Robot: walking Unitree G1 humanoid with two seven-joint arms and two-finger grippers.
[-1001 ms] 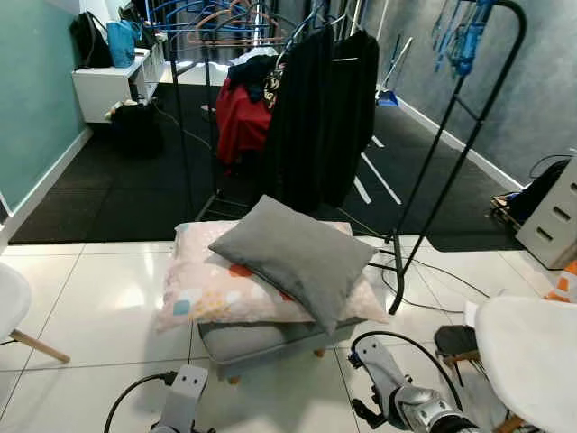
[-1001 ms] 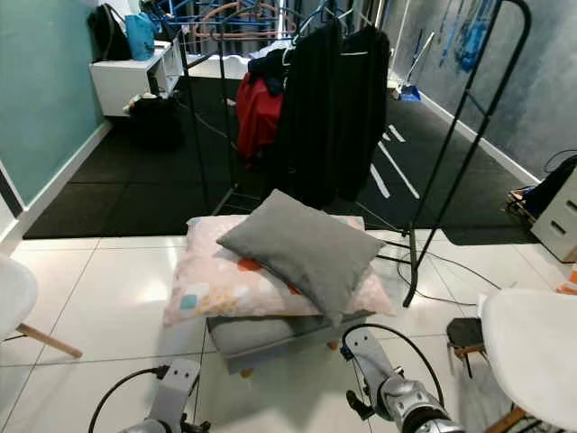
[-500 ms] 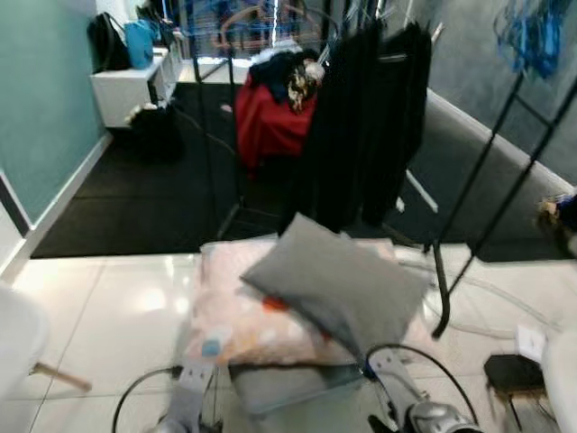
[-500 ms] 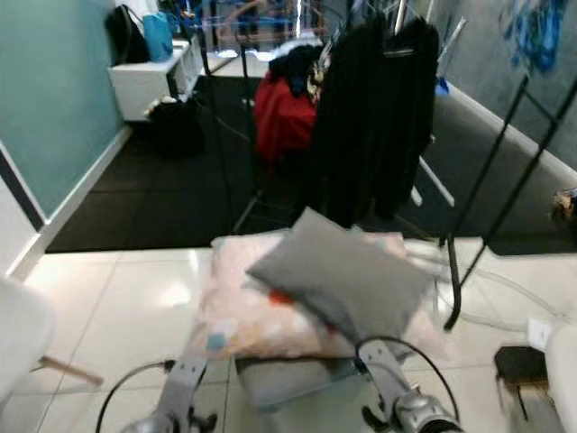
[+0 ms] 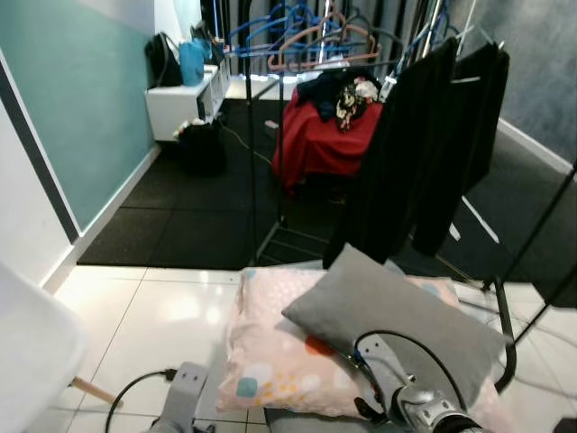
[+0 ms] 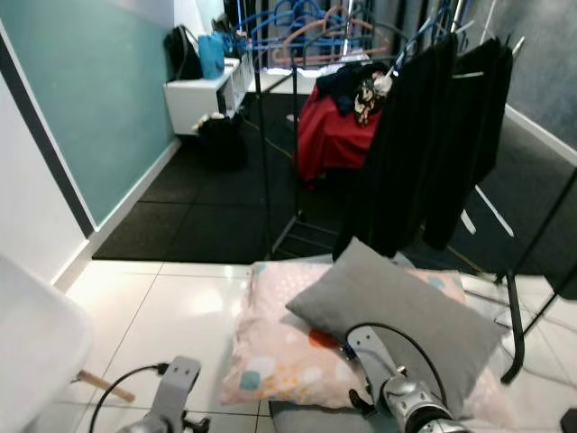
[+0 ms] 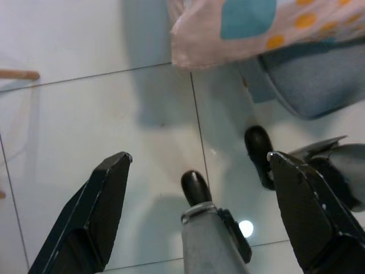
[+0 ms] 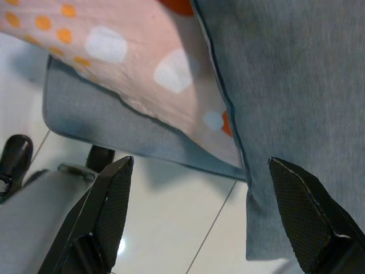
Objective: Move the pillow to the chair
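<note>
Hovering spread wide and empty, our right gripper (image 8: 199, 222) hangs over the grey pillow's (image 5: 397, 320) near edge; left gripper (image 7: 199, 211) equally wide above floor tile. Grey pillow tops a patterned pillow (image 5: 270, 361) on a footstool (image 8: 97, 123). We'd pinch the corner deep, lift clear.

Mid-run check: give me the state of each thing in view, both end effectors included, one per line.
Grey pillow: lying tilted on top of the patterned pillow, not held.
Patterned pillow: flat on the grey footstool, overhanging its edge.
Grey footstool: standing on the white tile floor under both pillows.
Left end effector: open, over bare tile, holding nothing.
Right end effector: open, at the pillows' near edge, holding nothing.
Black garments: hanging on the clothes rack.
</note>
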